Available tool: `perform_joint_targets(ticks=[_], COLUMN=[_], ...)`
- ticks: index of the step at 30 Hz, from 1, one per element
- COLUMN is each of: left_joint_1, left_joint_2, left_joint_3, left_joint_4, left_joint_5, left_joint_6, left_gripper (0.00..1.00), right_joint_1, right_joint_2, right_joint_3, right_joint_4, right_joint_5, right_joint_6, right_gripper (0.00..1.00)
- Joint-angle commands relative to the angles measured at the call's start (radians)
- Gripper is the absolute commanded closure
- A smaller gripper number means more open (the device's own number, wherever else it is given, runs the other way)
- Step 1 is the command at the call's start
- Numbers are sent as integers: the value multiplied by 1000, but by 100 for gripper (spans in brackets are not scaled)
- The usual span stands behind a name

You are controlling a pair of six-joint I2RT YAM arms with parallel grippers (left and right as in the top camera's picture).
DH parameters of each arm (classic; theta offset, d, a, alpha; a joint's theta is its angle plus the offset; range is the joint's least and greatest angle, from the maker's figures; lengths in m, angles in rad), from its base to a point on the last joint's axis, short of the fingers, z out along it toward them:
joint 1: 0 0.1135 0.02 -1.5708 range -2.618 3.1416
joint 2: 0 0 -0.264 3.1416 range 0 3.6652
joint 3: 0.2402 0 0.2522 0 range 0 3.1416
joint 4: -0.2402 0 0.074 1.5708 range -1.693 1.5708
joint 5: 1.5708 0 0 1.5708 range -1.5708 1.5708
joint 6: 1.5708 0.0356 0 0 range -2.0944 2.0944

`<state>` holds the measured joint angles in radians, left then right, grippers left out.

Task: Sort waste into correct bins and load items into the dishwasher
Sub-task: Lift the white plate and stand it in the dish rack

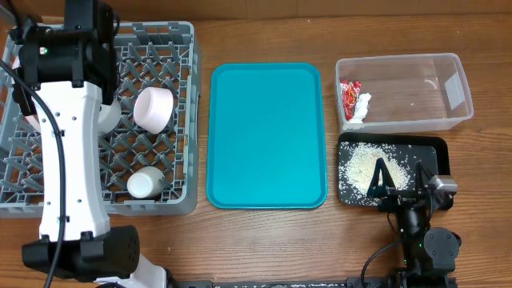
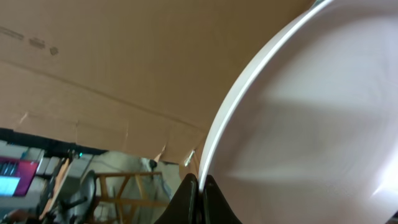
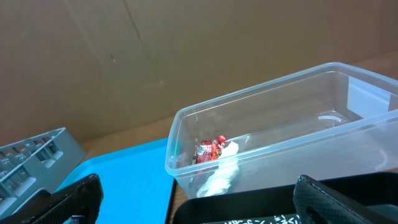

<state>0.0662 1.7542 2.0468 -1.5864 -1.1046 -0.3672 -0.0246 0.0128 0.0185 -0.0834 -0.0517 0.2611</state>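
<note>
Overhead: left arm [image 1: 68, 144] reaches over the rack [image 1: 180, 120] at the left of the table; its gripper is hidden under the arm here. In the rack, a bowl [image 1: 154, 108] lies on its side near the middle and a cup [image 1: 146, 184] sits near the front wall. Teal tray [image 1: 266, 136] is mid-table, bare. The tub [image 1: 416, 92] is far right with the wrapper [image 1: 353, 102] at its left end. The black tray [image 1: 436, 152] is just in front of the tub, with grains [image 1: 360, 164] spread over its left half. Right gripper [image 1: 398, 181] hangs over the black tray, fingers well apart, nothing between them.

Left wrist: left gripper [image 2: 199, 191] is pinched tight on the rim of the plate [image 2: 311, 124], which fills the right side of the frame, tilted. Cardboard wall [image 2: 112, 68] behind. Can't tell from here whether the plate touches the rack.

Right wrist: right gripper wide, one finger at each bottom corner, holding nothing. Tub straight ahead, wrapper inside at its near-left corner. Black tray edge with a few grains is just below, between the fingers. Teal tray and a rack corner at left.
</note>
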Motion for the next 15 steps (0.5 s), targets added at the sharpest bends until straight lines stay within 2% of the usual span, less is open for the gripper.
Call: perform_joint_targets(ticks=[1,3,7,9,13,15], left_joint_1=[13,12,1,-2,-40,-71], left_joint_2=[-2,-2,0,0,0,0], left_joint_3=[-117,-179,-285,-299,-300,-300], left_joint_4=[78,174,396,418,460,478], left_joint_5=[-70,-101,-18,-50,153,188], left_joint_6=[-36,-8,167,171,253,282], left_gripper=[96,96,96,96,96,96], right_joint_1=[-4,-4,-4,-4,-4,-4], right_joint_2=[-10,-10,-10,-10,-10,-10], right_joint_3=[-11,-11,-11,-11,-11,-11], right_joint_4=[5,5,5,5,5,5], right_joint_5=[6,5,5,6,5,6], right_joint_6=[1,1,1,1,1,1], right_gripper=[0,0,0,0,0,0])
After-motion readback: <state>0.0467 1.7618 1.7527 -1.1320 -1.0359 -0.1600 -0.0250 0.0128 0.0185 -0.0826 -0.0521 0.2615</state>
